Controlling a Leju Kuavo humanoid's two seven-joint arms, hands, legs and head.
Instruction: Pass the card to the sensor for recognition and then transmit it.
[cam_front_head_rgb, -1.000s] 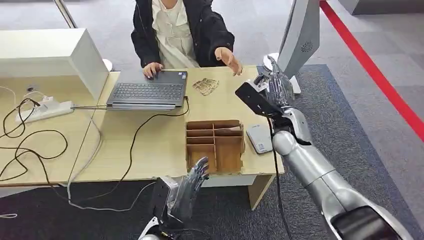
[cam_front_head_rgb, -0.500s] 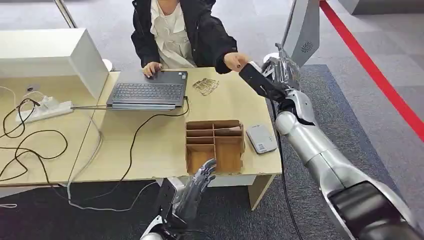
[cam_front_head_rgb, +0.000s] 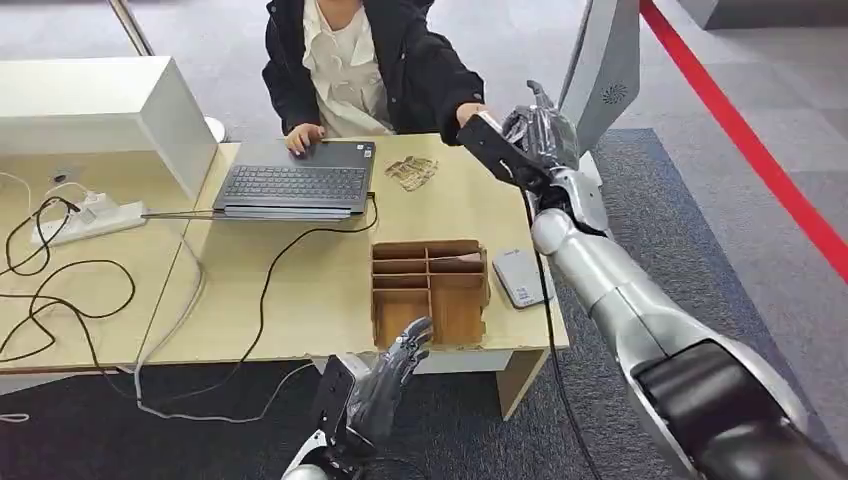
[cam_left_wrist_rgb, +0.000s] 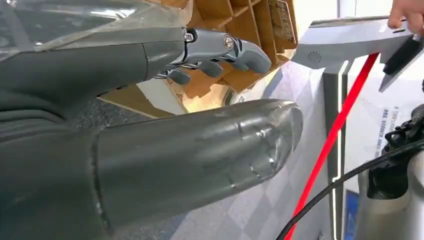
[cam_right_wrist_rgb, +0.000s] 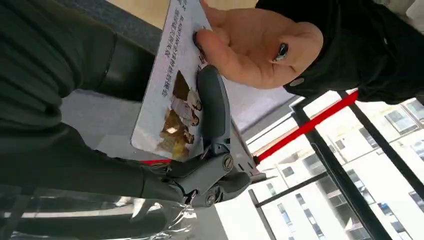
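Observation:
My right hand (cam_front_head_rgb: 538, 132) is raised over the table's far right corner and pinches a white printed card (cam_right_wrist_rgb: 176, 82) between thumb (cam_right_wrist_rgb: 212, 107) and fingers. A seated person in a dark jacket (cam_front_head_rgb: 365, 60) reaches out, and their hand (cam_right_wrist_rgb: 250, 45) grips the card's other end. From the head view that hand (cam_front_head_rgb: 470, 112) meets mine. The sensor, a small grey-white card reader (cam_front_head_rgb: 520, 277), lies on the table below my right forearm. My left hand (cam_front_head_rgb: 385, 375) hangs open below the table's front edge, its fingers (cam_left_wrist_rgb: 220, 50) holding nothing.
A wooden divided organizer (cam_front_head_rgb: 430, 290) stands beside the reader. A laptop (cam_front_head_rgb: 295, 180) sits in front of the person, with a power strip (cam_front_head_rgb: 90, 220), cables and a white box (cam_front_head_rgb: 100, 110) at the left. A grey stand (cam_front_head_rgb: 605, 70) rises behind my right hand.
My right arm was already raised beyond the reader and has moved only a little toward the person with the card. The person's hand has come onto the card. My left hand barely moved.

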